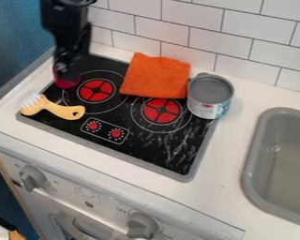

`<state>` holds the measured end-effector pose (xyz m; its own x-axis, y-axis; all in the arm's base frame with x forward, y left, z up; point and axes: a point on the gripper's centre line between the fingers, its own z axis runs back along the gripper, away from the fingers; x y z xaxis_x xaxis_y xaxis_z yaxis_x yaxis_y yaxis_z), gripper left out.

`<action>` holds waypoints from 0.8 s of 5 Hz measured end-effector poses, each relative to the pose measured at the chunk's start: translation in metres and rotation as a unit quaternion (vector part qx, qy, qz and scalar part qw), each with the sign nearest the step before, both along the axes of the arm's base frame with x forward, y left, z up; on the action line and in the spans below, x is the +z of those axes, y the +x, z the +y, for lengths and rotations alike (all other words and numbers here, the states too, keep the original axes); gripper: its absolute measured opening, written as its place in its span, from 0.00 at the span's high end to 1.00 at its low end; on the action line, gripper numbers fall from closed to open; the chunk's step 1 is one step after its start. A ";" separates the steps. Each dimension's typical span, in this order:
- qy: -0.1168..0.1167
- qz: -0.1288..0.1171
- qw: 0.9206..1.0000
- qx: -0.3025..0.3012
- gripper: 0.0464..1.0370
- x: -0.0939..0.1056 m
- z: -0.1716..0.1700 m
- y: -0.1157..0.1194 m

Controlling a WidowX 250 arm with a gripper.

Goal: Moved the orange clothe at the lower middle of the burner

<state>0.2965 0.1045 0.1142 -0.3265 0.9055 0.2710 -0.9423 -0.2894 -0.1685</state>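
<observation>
Because the brush (51,108) lay at the stovetop's (146,147) left edge, it likely left your path free | orange cloth (155,77) sat farther back, beside the can (210,90) | gripper (67,70) hung by the pink object (66,83); whether gripping, you couldn't tell

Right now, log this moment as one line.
gripper: over cooktop back left | orange cloth: cooktop back, beside can | brush: cooktop left edge | task: cloth not at lower middle
</observation>
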 end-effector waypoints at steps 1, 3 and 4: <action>-0.005 0.000 1.000 -0.021 0.04 -0.007 -0.021 0.029; -0.027 0.015 0.998 -0.059 0.04 -0.031 -0.041 0.068; -0.035 0.035 0.996 -0.074 0.04 -0.048 -0.046 0.074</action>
<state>0.3702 0.0588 0.0659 -0.1703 0.9599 0.2227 -0.9842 -0.1547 -0.0860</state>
